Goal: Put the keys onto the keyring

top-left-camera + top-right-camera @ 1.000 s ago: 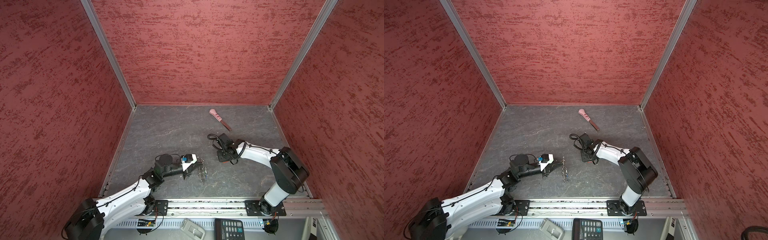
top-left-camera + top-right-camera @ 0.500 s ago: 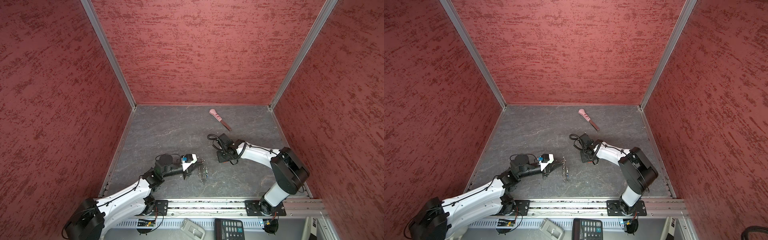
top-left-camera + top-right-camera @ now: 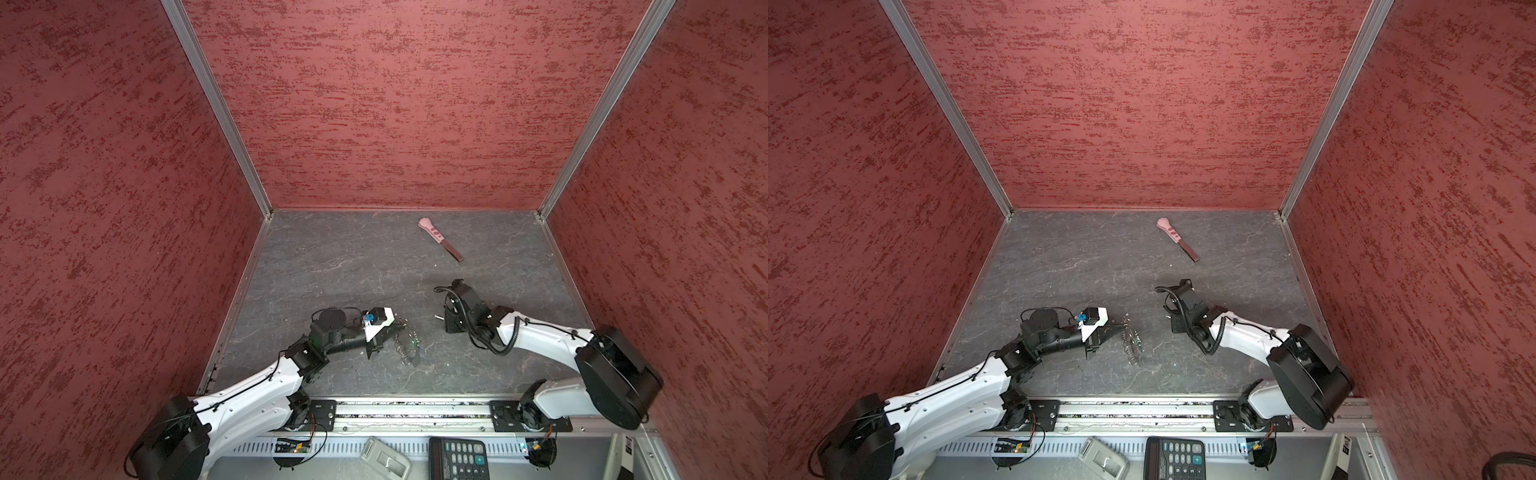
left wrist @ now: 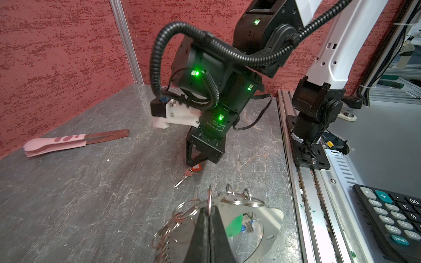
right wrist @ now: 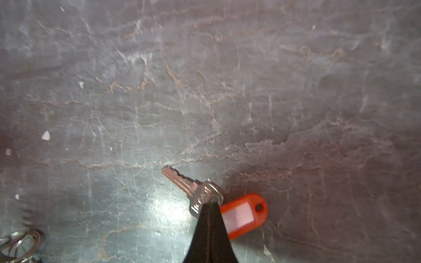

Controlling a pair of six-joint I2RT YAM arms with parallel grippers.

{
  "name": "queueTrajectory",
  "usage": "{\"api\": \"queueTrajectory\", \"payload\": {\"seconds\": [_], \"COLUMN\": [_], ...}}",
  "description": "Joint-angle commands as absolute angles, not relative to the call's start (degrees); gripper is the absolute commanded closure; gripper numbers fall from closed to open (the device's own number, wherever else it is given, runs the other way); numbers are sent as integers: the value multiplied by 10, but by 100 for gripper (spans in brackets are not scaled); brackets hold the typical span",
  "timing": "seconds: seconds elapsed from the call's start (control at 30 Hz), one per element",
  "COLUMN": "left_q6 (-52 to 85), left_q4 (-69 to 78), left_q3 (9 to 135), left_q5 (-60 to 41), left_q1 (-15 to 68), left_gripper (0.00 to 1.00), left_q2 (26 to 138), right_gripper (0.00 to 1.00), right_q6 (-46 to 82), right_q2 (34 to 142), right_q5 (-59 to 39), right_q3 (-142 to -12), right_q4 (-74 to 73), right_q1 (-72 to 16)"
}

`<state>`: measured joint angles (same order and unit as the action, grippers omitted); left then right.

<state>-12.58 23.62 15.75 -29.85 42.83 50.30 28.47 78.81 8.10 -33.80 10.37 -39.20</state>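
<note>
Left end effector (image 4: 208, 210): jaws closed flat on one ring of the keyring (image 4: 237, 200), which stands edge-on between them. Green key (image 4: 234, 225) and blue key (image 4: 245, 228) appear to be threaded on the keyring. Just beyond the keyring, right end effector (image 5: 213, 206) is pinched shut on the head of the red key (image 5: 182, 182), low at the desk (image 5: 205, 91), blade pointing toward the keyring. Far beyond the keyring: pink-handled tool (image 3: 440, 239), untouched.

Judgement: lift the red key, keep the hole in its red tag exposed, and feed it into the held ring's split. The left grip must not slacken.

Both top views look steeply down on the whole table (image 3: 332, 270); wrist views sit close over it
</note>
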Motion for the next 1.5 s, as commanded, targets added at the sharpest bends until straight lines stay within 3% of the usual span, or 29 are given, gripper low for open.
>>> {"api": "queueTrajectory", "payload": {"seconds": [0.0,0.43,0.83,1.0,1.23,1.47], "left_q6": [-135,-136,-136,-137,-136,-136], "left_q4": [245,238,241,242,243,241], "left_q3": [161,160,161,161,161,161], "left_q5": [-296,-295,-295,-293,-295,-295], "left_q1": [431,431,431,432,431,431], "left_gripper": [100,100,100,100,100,100], "left_q2": [503,490,497,500,501,498], "right_gripper": [100,100,100,87,71,69], "right_q6": [304,324,341,334,314,286], "right_q2": [774,773,744,742,785,850], "right_q5": [137,246,218,177,139,56], "right_q3": [-305,-212,-208,-236,-377,-478], "right_q4": [7,-113,-55,-8,195,313], "right_q1": [-406,-465,-489,-490,-485,-435]}}
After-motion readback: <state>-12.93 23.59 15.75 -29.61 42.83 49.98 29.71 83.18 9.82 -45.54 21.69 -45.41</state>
